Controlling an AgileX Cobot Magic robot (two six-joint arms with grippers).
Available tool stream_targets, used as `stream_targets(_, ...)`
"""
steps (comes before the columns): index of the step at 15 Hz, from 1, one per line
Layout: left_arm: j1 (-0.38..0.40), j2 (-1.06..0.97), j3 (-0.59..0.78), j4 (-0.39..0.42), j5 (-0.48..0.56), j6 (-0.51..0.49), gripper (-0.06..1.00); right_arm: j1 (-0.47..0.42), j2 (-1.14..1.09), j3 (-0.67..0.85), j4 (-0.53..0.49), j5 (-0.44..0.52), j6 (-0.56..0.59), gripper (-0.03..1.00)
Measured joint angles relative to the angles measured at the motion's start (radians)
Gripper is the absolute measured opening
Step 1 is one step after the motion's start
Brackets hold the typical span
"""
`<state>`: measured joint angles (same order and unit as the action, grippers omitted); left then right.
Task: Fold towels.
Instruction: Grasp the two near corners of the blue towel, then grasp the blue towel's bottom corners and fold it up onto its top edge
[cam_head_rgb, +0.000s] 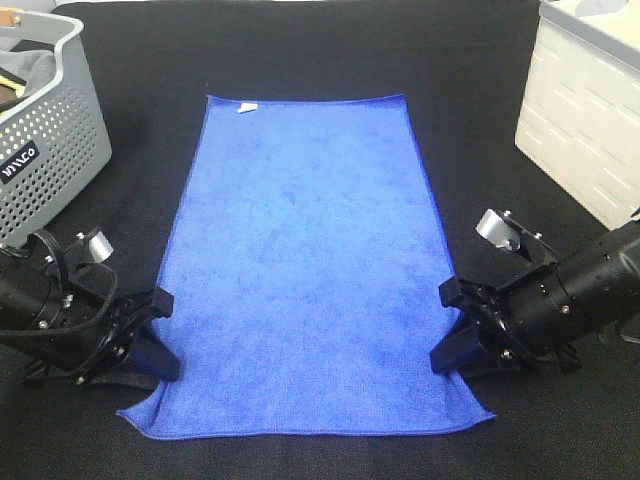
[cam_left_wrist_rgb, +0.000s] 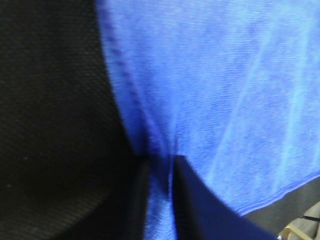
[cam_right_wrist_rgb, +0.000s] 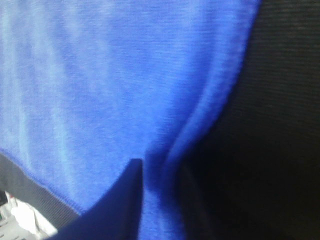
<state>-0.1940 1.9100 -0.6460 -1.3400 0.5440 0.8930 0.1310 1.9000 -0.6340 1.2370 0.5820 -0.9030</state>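
Note:
A blue towel (cam_head_rgb: 305, 270) lies spread flat on the black table, long side running away from me, with a small white tag (cam_head_rgb: 247, 106) at its far left corner. My left gripper (cam_head_rgb: 160, 345) is at the towel's left edge near the front and is shut on that edge; the left wrist view shows the blue towel edge (cam_left_wrist_rgb: 160, 195) pinched between the dark fingers (cam_left_wrist_rgb: 200, 210). My right gripper (cam_head_rgb: 448, 335) is at the towel's right edge near the front, shut on it; in the right wrist view the towel hem (cam_right_wrist_rgb: 160, 195) runs between the fingers (cam_right_wrist_rgb: 120, 200).
A grey perforated basket (cam_head_rgb: 45, 120) stands at the back left with cloth inside. A white crate (cam_head_rgb: 585, 110) stands at the back right. Black table cloth (cam_head_rgb: 300, 50) surrounds the towel.

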Motion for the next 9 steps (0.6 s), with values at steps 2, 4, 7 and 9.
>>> stream_targets(2, -0.001, 0.002, 0.0, 0.017, -0.003, 0.0, 0.04, 0.0, 0.001, 0.0, -0.012, -0.011, 0.017, 0.11)
stream_targets(4, -0.001, 0.002, 0.0, 0.046, 0.007, -0.012, 0.0, 0.0, 0.004, 0.0, -0.027, -0.011, 0.021, 0.0)
stream_targets(7, -0.001, 0.002, 0.0, 0.115, 0.06, -0.058, 0.0, 0.0, 0.008, -0.002, -0.058, 0.04, 0.048, 0.0)
stream_targets(9, -0.001, -0.064, 0.027, 0.165, 0.064, -0.096, 0.0, 0.0, -0.025, 0.018, -0.069, 0.057, 0.068, 0.0)
